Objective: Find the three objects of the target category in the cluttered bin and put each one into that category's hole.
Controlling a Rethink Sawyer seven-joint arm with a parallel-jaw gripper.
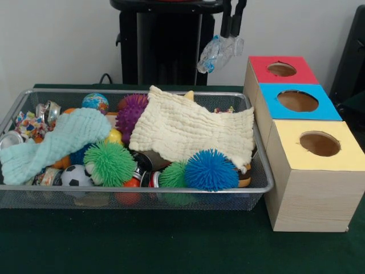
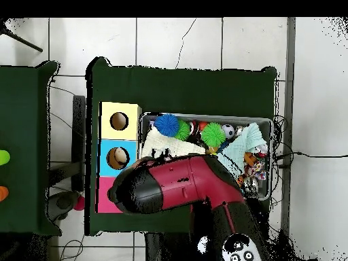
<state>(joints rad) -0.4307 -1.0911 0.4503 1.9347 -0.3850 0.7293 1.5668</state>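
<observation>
Bottle (image 1: 218,52) in gripper (image 1: 232,35), one.

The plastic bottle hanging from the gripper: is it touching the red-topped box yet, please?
Apart. In the front view the plastic bottle hangs from the gripper, shut on it, with pale wall visible between the bottle and the red-topped box.

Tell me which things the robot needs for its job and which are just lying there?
For the job: the pincer gripping a clear plastic bottle; wire-mesh bin; red box's hole.

Just lying about: cream cloth, mint cloth, blue spiky ball, green spiky ball, soccer ball, blue box, yellow box.
</observation>
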